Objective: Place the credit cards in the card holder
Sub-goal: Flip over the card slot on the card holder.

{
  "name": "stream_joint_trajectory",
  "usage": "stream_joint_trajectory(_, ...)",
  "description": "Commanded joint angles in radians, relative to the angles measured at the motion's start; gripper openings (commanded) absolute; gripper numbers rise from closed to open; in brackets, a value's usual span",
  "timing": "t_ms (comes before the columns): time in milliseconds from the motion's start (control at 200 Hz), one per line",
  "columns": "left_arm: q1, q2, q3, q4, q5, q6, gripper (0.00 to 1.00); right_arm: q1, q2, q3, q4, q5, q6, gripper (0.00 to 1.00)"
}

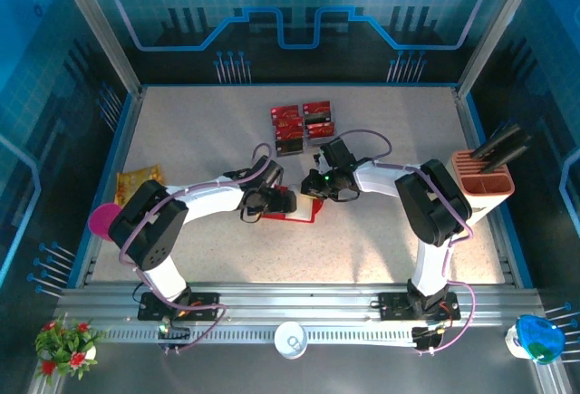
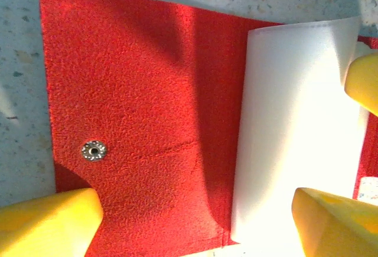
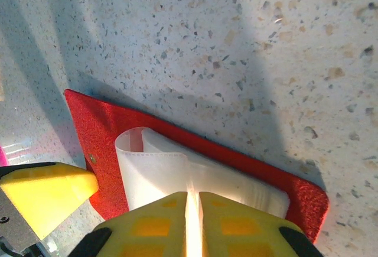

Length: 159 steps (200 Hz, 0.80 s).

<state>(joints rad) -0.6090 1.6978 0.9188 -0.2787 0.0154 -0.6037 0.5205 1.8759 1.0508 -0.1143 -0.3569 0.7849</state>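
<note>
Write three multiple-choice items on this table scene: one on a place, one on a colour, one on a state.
1. Where do the small flat red credit cards lie?
A. Inside a pocket
B. On the speckled table, beyond the open, flat, wallet-like card holder
C. In a gripper

2. What colour is the card holder's textured cover?
A. Blue
B. Green
C. Red

3. How is the right gripper?
A. Shut on the holder's pale clear pocket sheet
B. Wide open above the cards
C. Shut on a card

Answers:
1 B: the top view shows them grouped on the table past the holder, away from the arm bases.
2 C: both wrist views show a red cover.
3 A: in the right wrist view its yellow fingers meet on the raised sheet.
</note>
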Motion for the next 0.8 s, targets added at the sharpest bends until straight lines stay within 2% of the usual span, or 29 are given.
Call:
stream_joint_trajectory(0,-0.005,0.050,-0.055,0.011,0.024,-0.018,0.93,-0.010,-0.009,-0.006,-0.016,-0.019,-0.012,0.13)
stream_joint_trajectory(80,-0.004,0.044,-0.056,0.022,0.027,-0.022,0.99,-0.009,-0.003,-0.008,-0.016,-0.019,-0.014,0.13)
stream_joint_trajectory(790,-0.004,0.080,-0.067,-0.034,-0.025,0.004,0.99,0.053,0.081,0.072,-0.023,-0.029,0.010,0.11)
